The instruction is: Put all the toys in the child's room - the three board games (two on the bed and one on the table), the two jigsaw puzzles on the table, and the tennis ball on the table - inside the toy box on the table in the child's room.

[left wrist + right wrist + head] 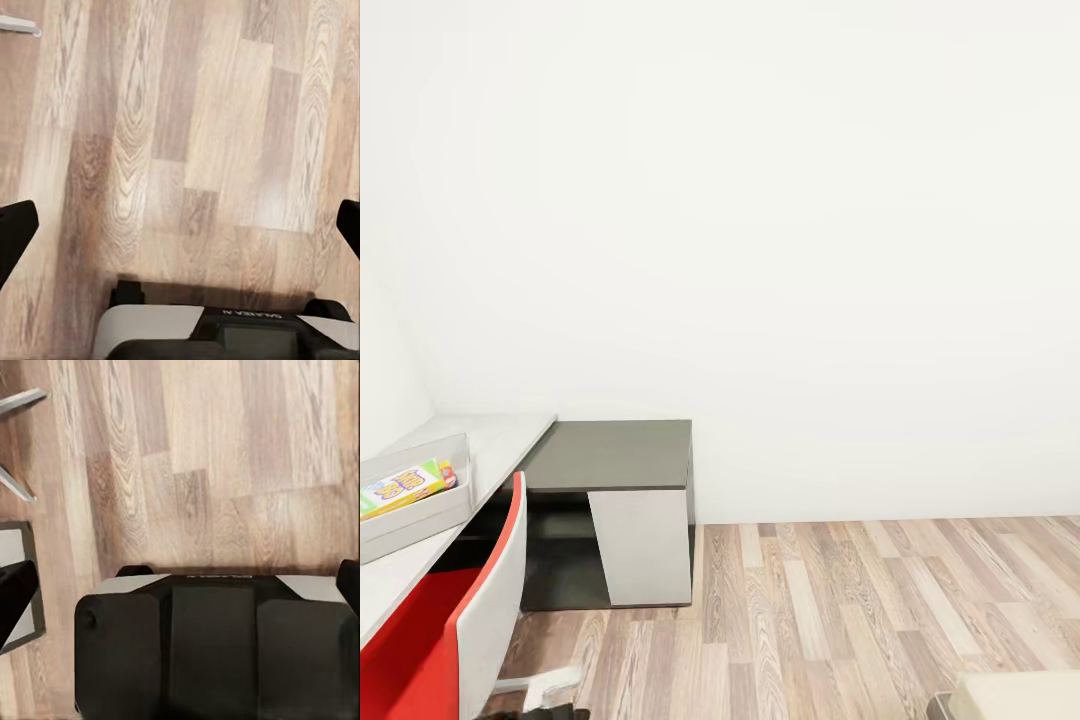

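The light-grey toy box point(422, 522) stands on the pale table point(495, 440) at the left edge of the head view. One board game point(400, 488) with yellow and green print lies in it, and a small red-edged item point(448, 472) sits beside that game. The jigsaw puzzles and the tennis ball are hidden or out of view. My left gripper point(180, 229) hangs open over the wood floor, its dark fingertips point(15, 232) far apart with nothing between them. My right gripper point(180, 585) is also open and empty, above my own dark base point(214, 649).
A red-and-white chair point(480, 610) stands at the table's front. A low dark-grey cabinet point(615, 500) with a white door adjoins the table's end against the white wall. Open wood-plank floor point(880, 620) stretches to the right. A beige corner point(1020, 695), perhaps the bed, shows at bottom right.
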Tool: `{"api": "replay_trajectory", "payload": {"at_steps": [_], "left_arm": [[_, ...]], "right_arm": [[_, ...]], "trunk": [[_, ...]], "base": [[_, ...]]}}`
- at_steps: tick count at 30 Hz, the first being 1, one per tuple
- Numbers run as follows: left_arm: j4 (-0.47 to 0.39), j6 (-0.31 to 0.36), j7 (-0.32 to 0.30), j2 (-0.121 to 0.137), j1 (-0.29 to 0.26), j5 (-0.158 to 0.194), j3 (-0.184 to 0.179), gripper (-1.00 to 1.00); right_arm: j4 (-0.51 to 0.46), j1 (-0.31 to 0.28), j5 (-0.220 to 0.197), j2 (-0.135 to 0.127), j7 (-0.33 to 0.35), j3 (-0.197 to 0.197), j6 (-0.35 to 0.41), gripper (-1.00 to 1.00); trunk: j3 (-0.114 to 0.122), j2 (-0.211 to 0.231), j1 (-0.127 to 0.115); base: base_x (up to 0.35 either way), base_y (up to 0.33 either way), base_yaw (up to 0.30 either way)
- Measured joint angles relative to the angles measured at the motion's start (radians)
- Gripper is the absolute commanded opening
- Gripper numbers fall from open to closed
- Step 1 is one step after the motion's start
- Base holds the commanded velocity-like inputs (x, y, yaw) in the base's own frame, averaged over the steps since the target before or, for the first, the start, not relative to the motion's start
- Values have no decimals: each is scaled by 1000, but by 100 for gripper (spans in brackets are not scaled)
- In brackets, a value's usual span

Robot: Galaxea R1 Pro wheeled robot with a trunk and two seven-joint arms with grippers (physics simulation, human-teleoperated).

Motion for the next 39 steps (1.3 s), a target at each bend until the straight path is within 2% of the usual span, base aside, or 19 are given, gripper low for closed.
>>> {"api": "replay_trajectory", "payload": {"at_steps": [1,2,7,12,18,21,25,26,29,34,39], "left_arm": [[49,-47,8,-1,2,0,-18,100],[74,-70,11,-2,3,0,-24,100],[199,-183,22,-3,16,2,-46,100],[234,-215,25,-2,73,3,-53,100],[242,-222,26,-2,132,2,-54,100],[242,-223,27,-1,147,2,-54,100],[243,-224,27,0,168,2,-54,100],[243,-225,28,0,177,2,-54,100],[243,-231,33,1,189,2,-54,100],[242,-252,73,1,207,-9,-55,100],[243,-298,170,-2,235,-24,-55,100]], "right_arm": [[67,0,29,6,-7,-1,-51,100],[101,0,39,8,-10,-2,-75,100],[264,0,71,7,-21,-8,-198,100],[374,6,70,3,-26,-11,-289,100],[513,11,68,8,-39,-11,-412,100],[542,11,69,11,-70,-11,-442,100],[563,11,74,13,-170,-9,-462,100],[567,12,77,13,-214,-9,-466,100],[572,11,79,13,-274,-8,-471,100],[574,12,81,12,-306,-6,-473,100],[575,12,82,9,-322,-6,-474,100]], "trunk": [[0,0,0],[0,0,0],[0,0,0],[-1,0,0],[-4,0,0],[-8,0,0],[-14,0,0],[-15,0,0],[-20,0,0],[-27,1,0],[-35,1,0]], "base": [[0,0,0],[0,0,0],[0,0,0],[0,0,0],[0,0,0],[0,0,0],[0,0,0],[0,0,0],[0,0,0],[0,0,0],[0,0,0]]}}
